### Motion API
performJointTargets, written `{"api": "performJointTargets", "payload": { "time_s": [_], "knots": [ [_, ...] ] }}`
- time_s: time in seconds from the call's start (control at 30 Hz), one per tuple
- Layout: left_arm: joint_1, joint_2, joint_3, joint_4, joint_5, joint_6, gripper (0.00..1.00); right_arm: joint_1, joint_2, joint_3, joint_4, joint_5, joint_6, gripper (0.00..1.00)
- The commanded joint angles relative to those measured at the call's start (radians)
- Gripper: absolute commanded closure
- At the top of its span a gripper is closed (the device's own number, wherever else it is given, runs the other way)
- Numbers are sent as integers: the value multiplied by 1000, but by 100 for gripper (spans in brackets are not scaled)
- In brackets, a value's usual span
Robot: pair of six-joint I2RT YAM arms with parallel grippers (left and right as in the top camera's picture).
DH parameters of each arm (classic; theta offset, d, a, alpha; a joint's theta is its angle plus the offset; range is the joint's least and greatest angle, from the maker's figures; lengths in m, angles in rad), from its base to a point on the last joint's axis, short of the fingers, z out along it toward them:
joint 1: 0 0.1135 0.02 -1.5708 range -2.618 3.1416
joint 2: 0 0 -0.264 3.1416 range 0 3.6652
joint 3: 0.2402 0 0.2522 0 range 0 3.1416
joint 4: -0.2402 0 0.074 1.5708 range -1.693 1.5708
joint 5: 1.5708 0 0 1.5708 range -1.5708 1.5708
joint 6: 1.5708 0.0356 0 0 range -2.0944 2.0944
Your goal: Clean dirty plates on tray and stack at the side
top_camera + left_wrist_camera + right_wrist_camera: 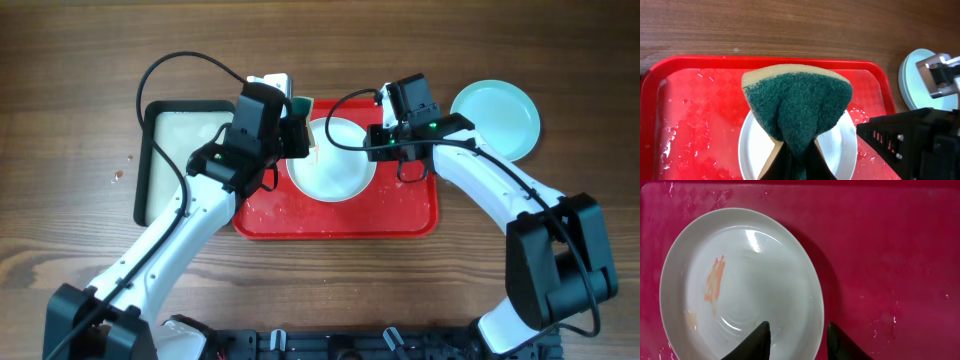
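A white plate (pixel 335 172) lies in the middle of the wet red tray (pixel 340 222). It carries an orange smear (pixel 715 280) in the right wrist view (pixel 740 255). My left gripper (pixel 297 138) is shut on a green and yellow sponge (pixel 797 100) held over the plate's (pixel 752 145) far-left part. My right gripper (pixel 385 142) is open, with its fingers (pixel 797 335) on either side of the plate's right rim. A pale turquoise plate (pixel 495 118) sits on the table right of the tray and also shows in the left wrist view (pixel 912 75).
A black-rimmed tray with a pale inside (pixel 175 150) sits left of the red tray, partly under my left arm. Water drops lie across the red tray (pixel 695 105). The right arm (pixel 910 135) is close to the right of the sponge.
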Motion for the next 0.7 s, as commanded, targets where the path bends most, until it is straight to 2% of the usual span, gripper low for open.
{"api": "performJointTargets", "payload": {
  "time_s": [0.0,0.2,0.67],
  "knots": [
    [-4,64,-1,13,-15,-17,96,-4,39,-7,5,24,77,67],
    [-4,135,-1,57,-15,-16,96,-4,72,-9,-8,24,97,74],
    [-42,217,-1,99,-16,40,96,-4,79,-37,-17,25,98,74]
  ]
}}
